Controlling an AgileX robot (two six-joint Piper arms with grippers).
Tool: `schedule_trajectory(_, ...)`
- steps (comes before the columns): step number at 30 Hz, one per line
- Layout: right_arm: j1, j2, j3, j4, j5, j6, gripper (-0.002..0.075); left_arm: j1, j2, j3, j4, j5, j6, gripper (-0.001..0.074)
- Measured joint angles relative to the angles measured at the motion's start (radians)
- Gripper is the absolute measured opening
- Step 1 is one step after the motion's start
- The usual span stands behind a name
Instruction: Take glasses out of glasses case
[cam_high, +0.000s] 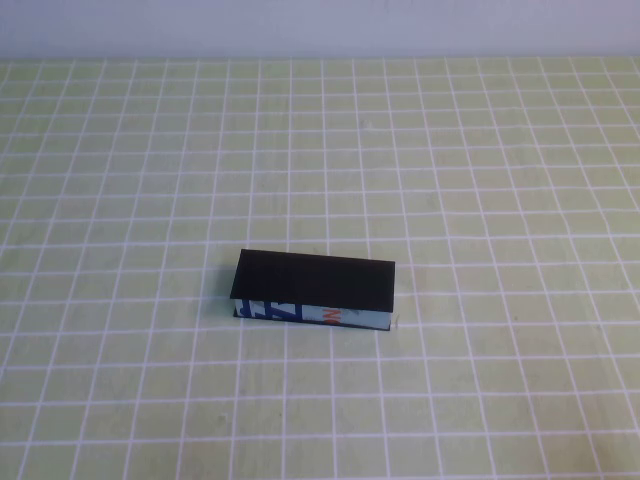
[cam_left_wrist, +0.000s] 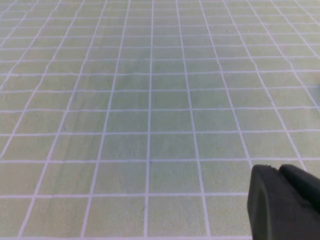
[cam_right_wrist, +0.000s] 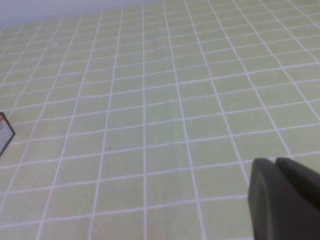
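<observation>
Glasses case (cam_high: 313, 283) sits shut near the middle of the bench (cam_high: 520, 150), slightly left of centre in the high view, black lid on top, printed white-blue side with red mark facing the robot. Long axis runs left-right, tilted a little. Glasses not visible, presumably inside the closed case. Neither arm shows in the high view. Left end effector (cam_left_wrist: 285, 202) appears only as a dark finger part at the edge of the left wrist view, over bare grid cloth, no case in that view; fingers are together, holding nothing. Right end effector (cam_right_wrist: 285, 197) likewise only a dark part in the right wrist view; also shut on nothing. That view catches a corner of the case (cam_right_wrist: 4, 132) at its edge, so the right arm looks likelier to have it in reach, but which arm is nearer can't be settled. Lid not yet opened; opening comes first.
</observation>
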Motion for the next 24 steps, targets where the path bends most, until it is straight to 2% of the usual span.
schedule_trajectory(24,0.0,0.0,0.0,0.0,0.0,0.0,-0.0018,0.0,0.0,0.0,0.009,0.0,0.001,-0.0004)
